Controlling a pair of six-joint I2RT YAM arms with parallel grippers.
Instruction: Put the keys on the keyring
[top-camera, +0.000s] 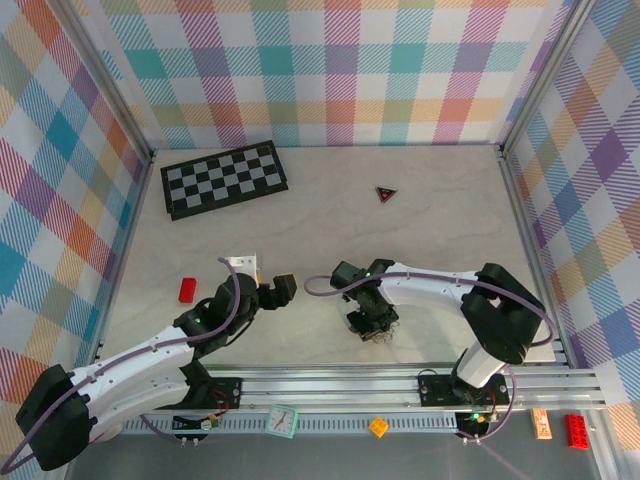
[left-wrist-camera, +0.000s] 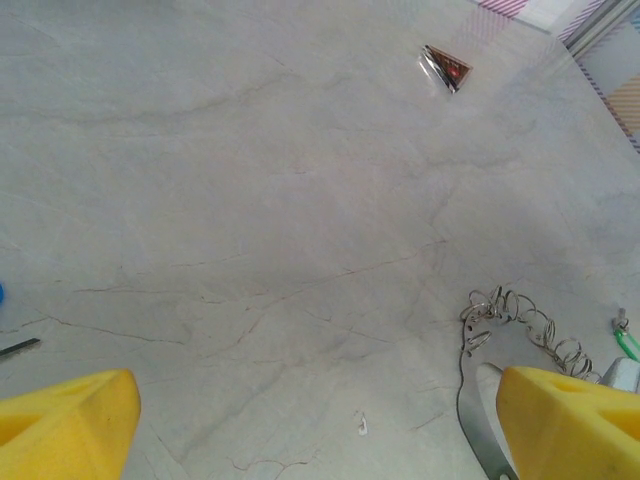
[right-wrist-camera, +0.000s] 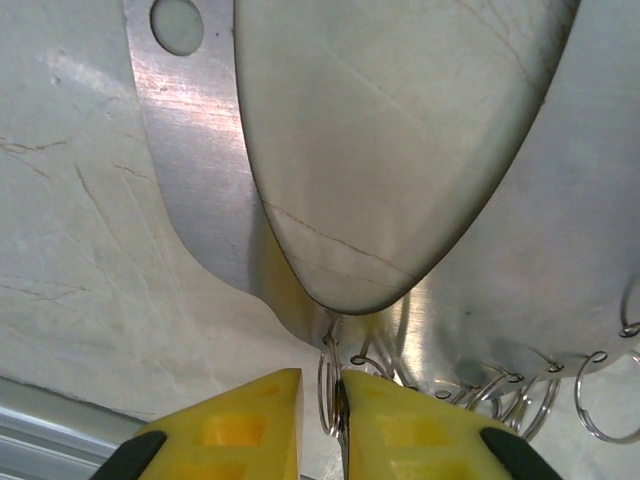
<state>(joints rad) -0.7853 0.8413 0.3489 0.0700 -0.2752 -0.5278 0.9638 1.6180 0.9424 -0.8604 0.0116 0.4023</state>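
The brushed, silvery, loop-edged keyring (right-wrist-camera: 190, 180) is flanked at lower centre by nearly closed yellow pads (right-wrist-camera: 235, 425) of the right gripper (right-wrist-camera: 320, 388); clamping cannot be told. The left gripper (left-wrist-camera: 315, 400) is spread wide over the pale veined table (left-wrist-camera: 250, 200).

You can read no text, number or brand here; the red mark on the dark triangle (top-camera: 386, 194) is too small to decipher.

Pale marble-patterned tabletop (top-camera: 440, 220) veined with fine grey lines, enclosed on three sides by walls (top-camera: 340, 70) covered in pastel plaid, framed by aluminium rails (top-camera: 330, 385), evenly lit, shadows kept soft
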